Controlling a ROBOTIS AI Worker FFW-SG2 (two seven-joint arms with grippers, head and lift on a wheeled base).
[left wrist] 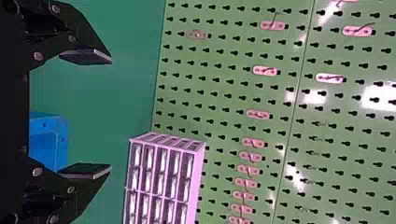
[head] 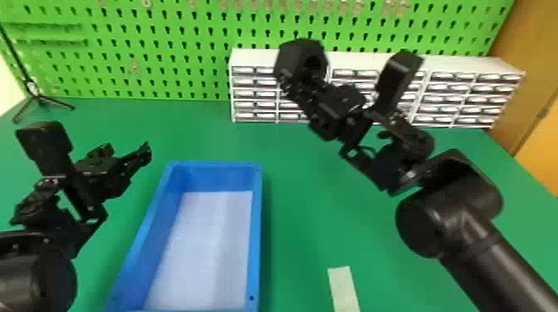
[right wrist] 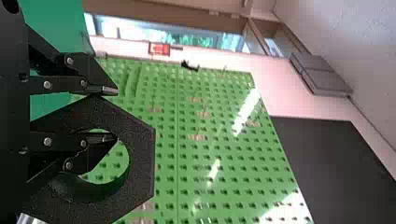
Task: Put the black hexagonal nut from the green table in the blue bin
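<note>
The right end effector (head: pixel 306 81) is closed on one side wall of the black nut (head: pixel 292 57), with one finger through its hole and the other outside. The nut is in the air above the green desk (head: pixel 303 199), farther back than the blue bin (head: pixel 224 176) and more to the right. The left end effector (head: pixel 128 151) is wide open, with nothing between its fingers, near the bin's left side.
</note>
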